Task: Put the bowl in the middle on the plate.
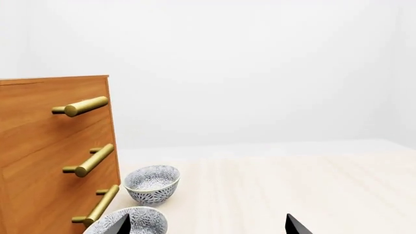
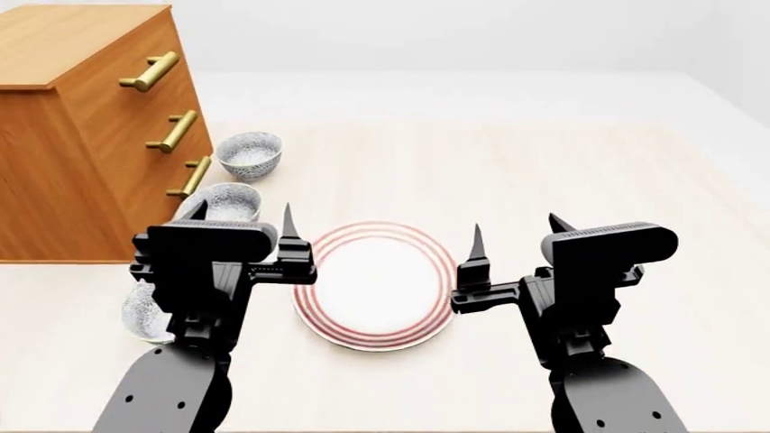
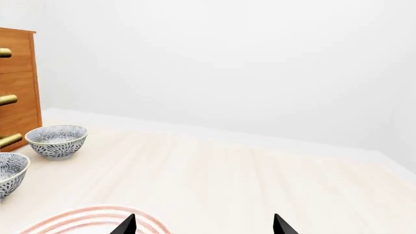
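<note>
A: Left tool (image 2: 247, 219) — state noted? 
B: Fingers spread wide, nothing held between them, nothing touched; the tips are raised above the surface (image 2: 601, 180); in the left wrist view the two dark tips (image 1: 123, 224) are seen far apart at the frame's edge.

A: Right tool (image 2: 515, 233)? 
B: Likewise spread, empty; its inner tip is seen over the near right rim of the plate (image 2: 375, 285), but contact cannot be told.

A: The bowl (image 2: 226, 200) of the task? 
B: Three patterned bowls are lined along the foot of the wooden dresser (image 2: 85, 135); the middle one is placed just in front of the lowest brass handle (image 2: 190, 177), upright, resting on the surface, partly covered by the left tool's finger in the head view; the far bowl (image 2: 251, 153) is set beyond it; the near bowl (image 2: 147, 314) is largely hidden behind the left arm.

A: Plate position? 
B: Centred between both arms, flat on the surface, bare; apart from the middle bowl, to its right and nearer the robot.
</note>
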### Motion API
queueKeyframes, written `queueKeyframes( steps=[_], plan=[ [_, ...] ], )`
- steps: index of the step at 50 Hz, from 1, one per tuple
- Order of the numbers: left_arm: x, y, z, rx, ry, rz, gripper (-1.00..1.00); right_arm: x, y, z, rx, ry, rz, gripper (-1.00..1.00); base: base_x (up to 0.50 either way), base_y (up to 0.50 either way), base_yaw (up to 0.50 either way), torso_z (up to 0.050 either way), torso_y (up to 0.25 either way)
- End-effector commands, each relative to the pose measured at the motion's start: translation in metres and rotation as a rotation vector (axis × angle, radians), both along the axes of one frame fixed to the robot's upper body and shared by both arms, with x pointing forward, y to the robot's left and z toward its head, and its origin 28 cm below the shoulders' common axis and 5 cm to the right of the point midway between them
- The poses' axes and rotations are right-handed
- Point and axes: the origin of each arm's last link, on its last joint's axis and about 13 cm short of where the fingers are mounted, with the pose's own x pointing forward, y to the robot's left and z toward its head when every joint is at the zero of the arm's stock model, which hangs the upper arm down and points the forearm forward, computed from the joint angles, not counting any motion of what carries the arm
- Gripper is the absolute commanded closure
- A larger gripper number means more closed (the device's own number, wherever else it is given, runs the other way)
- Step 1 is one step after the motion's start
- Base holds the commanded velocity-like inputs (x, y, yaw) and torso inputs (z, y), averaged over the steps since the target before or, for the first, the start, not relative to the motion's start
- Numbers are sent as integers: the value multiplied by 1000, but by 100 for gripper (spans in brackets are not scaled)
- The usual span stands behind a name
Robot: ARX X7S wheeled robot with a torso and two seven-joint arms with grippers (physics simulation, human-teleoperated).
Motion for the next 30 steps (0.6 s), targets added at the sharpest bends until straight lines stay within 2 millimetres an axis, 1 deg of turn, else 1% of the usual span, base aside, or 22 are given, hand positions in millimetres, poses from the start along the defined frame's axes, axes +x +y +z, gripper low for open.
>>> queueKeyframes(
  steps=[1, 11, 29, 30],
  plan=[
    [2, -1, 2, 10, -2, -5, -100, 1, 0, 3, -3, -4, 8, -100, 500, 0, 0, 0, 0],
    [3, 0, 6, 10, -13, -3, -100, 1, 0, 4, 4, -6, 11, -100, 500, 0, 0, 0, 0],
    [3, -1, 4, 2, -7, -4, -100, 4, 0, 0, 0, 13, 17, -100, 499, 0, 0, 0, 2],
    [3, -1, 3, 0, -5, -4, -100, 4, 0, 0, 2, 13, 14, -100, 74, 0, 0, 0, 0]
  ],
)
